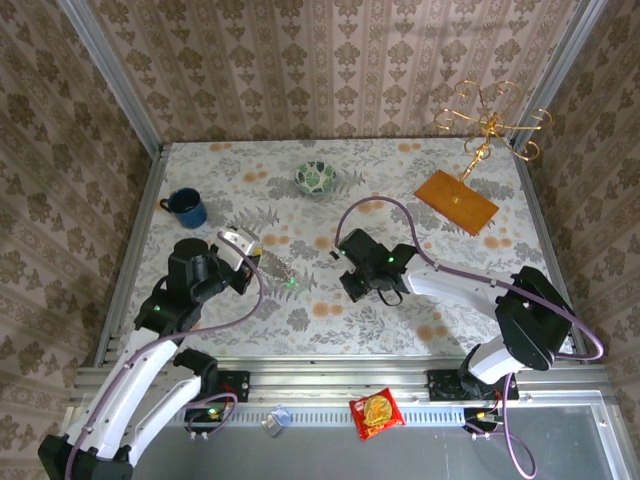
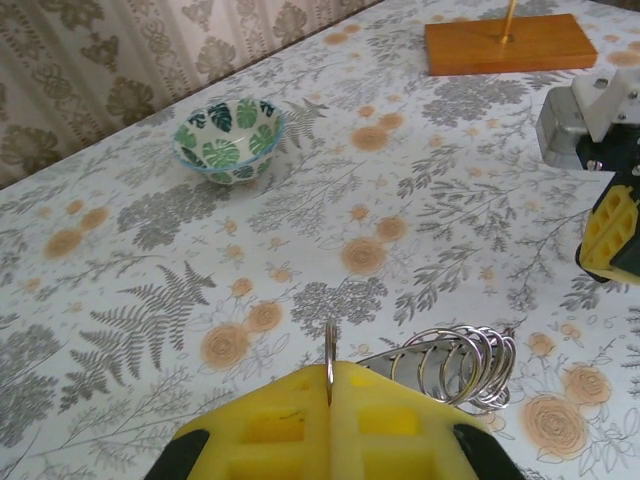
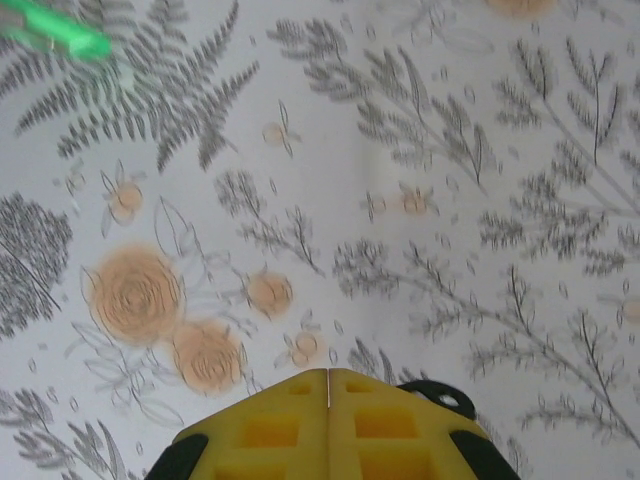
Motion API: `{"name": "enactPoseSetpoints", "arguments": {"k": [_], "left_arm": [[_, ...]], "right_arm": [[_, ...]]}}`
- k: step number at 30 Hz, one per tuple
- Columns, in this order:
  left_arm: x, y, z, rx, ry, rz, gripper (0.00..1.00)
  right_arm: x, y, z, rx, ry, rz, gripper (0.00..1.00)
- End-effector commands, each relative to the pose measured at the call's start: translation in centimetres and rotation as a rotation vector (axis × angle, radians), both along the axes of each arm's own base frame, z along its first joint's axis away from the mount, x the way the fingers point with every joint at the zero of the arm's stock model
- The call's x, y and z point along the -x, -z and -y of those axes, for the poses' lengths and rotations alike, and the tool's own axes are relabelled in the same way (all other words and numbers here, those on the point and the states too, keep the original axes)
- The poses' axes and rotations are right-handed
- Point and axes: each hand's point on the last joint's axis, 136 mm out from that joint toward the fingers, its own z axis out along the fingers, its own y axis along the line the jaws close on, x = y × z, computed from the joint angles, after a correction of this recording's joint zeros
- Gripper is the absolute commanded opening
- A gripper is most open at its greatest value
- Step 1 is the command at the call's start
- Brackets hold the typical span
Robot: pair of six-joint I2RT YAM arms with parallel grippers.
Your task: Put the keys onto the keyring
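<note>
My left gripper [image 2: 329, 368] is shut on a thin silvery keyring [image 2: 329, 340], which stands edge-on above the seam of the yellow pads. Several more linked metal rings [image 2: 470, 365] bunch just right of it, low over the table. From above, the left gripper [image 1: 258, 262] sits left of centre. A green-headed key [image 3: 55, 30] lies on the cloth at the far upper left of the right wrist view, also green key [image 1: 292, 281] between the two grippers. My right gripper [image 3: 328, 372] is shut, low over the cloth. A dark key head [image 3: 435, 395] peeks out past its right finger; whether it is gripped I cannot tell.
A patterned bowl [image 1: 317, 177] stands at the back centre, a blue mug [image 1: 186, 207] at the back left. An orange wooden base [image 1: 456, 201] with a gold stand [image 1: 490, 125] is at the back right. The right arm's purple cable [image 1: 380, 205] loops above the table.
</note>
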Motion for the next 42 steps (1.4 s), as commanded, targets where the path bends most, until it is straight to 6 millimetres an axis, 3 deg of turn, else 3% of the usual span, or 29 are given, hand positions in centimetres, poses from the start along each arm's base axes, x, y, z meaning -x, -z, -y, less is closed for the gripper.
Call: {"name": "enactPoseSetpoints", "arguments": {"k": [1, 11, 32, 38, 42], "left_arm": [[0.4, -1.1, 1.9, 0.018, 0.089, 0.057, 0.00], [0.3, 0.1, 3.5, -0.046, 0.128, 0.044, 0.00], [0.1, 1.3, 3.9, -0.064, 0.133, 0.025, 0.00], [0.0, 1.4, 3.9, -0.062, 0.131, 0.025, 0.00], [0.1, 1.7, 3.8, -0.064, 0.127, 0.019, 0.00]], "right_arm": [[1.0, 1.3, 1.6, 0.056, 0.035, -0.047, 0.00], [-2.5, 2.1, 0.1, 0.027, 0.118, -0.058, 0.00], [-6.7, 5.1, -2.7, 0.027, 0.142, -0.091, 0.01], [-7.1, 5.4, -2.7, 0.048, 0.134, -0.108, 0.09], [-7.1, 5.0, -2.3, 0.054, 0.139, -0.118, 0.22]]}}
